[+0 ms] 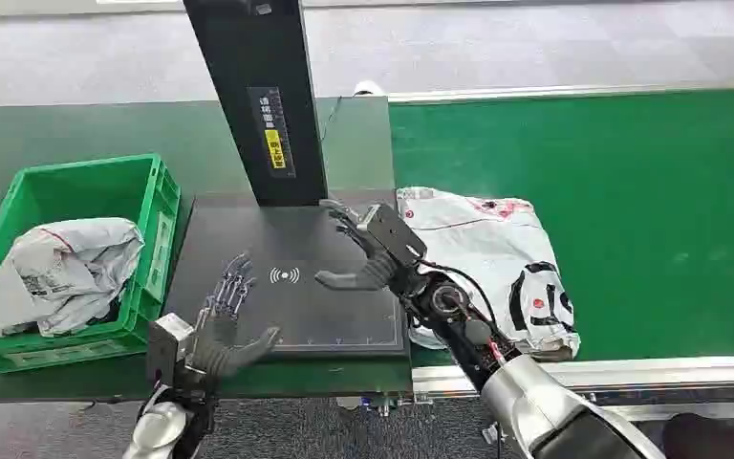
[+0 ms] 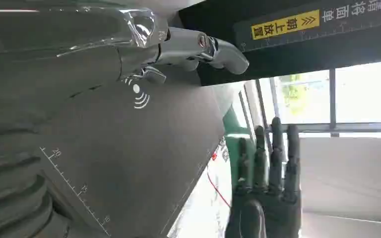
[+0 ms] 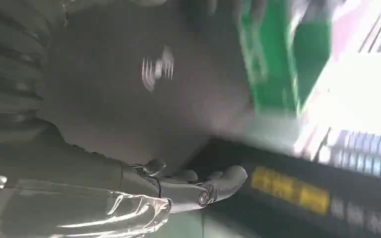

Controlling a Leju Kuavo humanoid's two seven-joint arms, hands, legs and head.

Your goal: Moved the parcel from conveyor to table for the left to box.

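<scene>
Head view, right hand spread above scanner pad

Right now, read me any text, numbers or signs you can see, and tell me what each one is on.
"朝上放置" with chevrons: yellow label on the black column.
"20": ruler scale on the scanner pad.
Wireless wave symbol: pad centre.
White characters above the label: "请将面单".
Printing on the parcel: too small.

Right wrist view is motion-blurred; the scanner post runs off the bottom right.
</scene>
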